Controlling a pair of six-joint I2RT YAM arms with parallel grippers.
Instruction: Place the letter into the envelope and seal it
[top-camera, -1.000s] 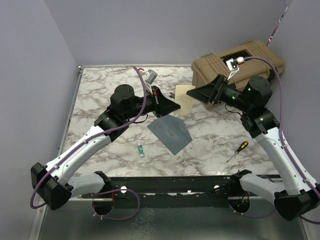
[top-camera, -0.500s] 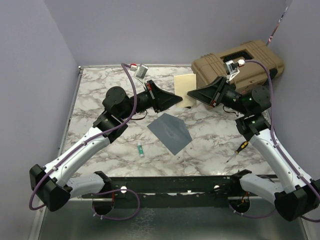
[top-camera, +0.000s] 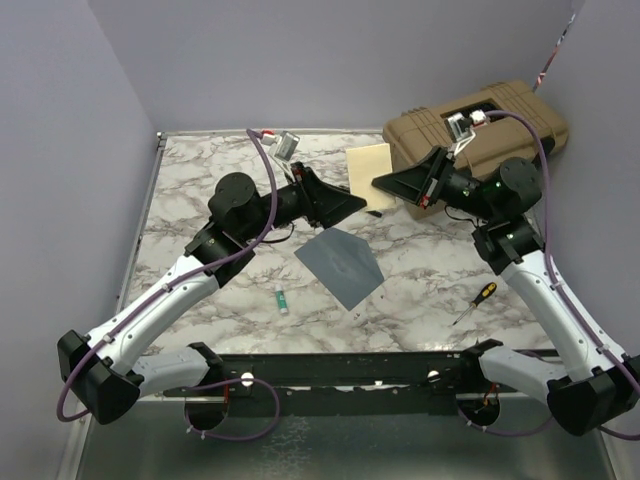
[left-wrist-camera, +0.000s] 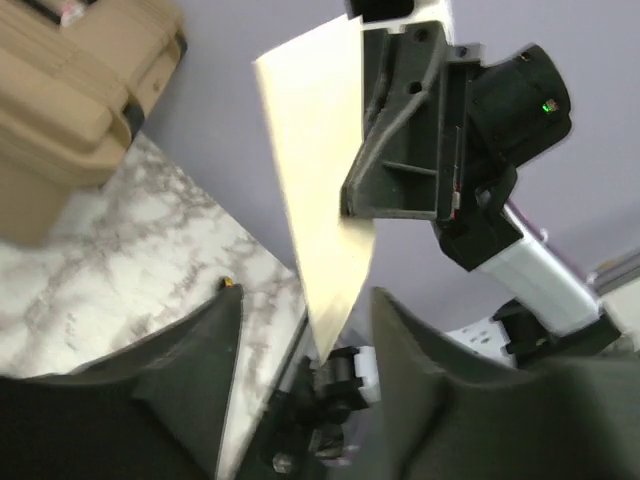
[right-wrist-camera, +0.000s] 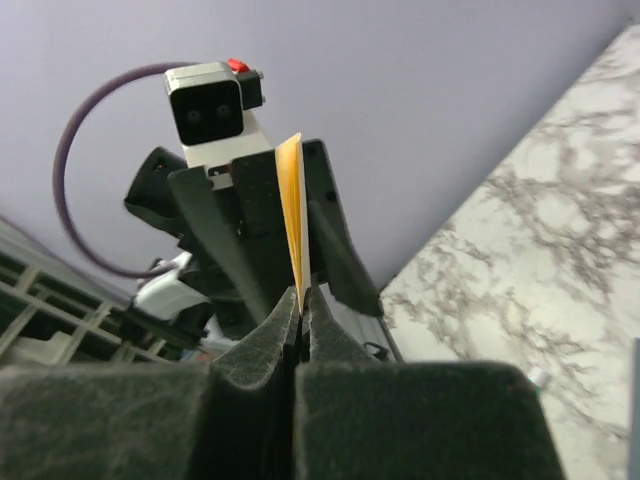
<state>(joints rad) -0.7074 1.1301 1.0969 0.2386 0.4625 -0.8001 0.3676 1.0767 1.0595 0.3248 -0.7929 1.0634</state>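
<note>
Pinching the letter (top-camera: 368, 170) along one edge, the right gripper (top-camera: 380, 184) is shown with its fingers pressed together on the sheet. In the right wrist view the two pads (right-wrist-camera: 250, 350) are seen to meet at the paper, which is viewed edge-on as a thin orange-cream line rising from between them. The letter is held raised above the table (top-camera: 200, 180) and tilted, toward the far side, between the two grippers and beside the tan case (top-camera: 500, 125).

The left gripper (top-camera: 352, 207) is directed at the sheet from the opposite side, with its fingers (left-wrist-camera: 190, 390) spread apart. In the left wrist view the lower corner of the letter is seen in the gap between them; whether either finger is touched by the paper cannot be told.

The envelope (top-camera: 340, 263) is laid flat on the marble surface near the middle of the table, turned at an angle to the table edges, nearer the arm bases than the letter and not gripped by either arm. A small pale mark is visible on its face. A small green-and-white tube (top-camera: 282, 299) is laid on the table to the left of the envelope, near its lower corner. A screwdriver (top-camera: 473, 303) with a yellow-and-black handle is laid to the right of the envelope, close to the right arm.
</note>
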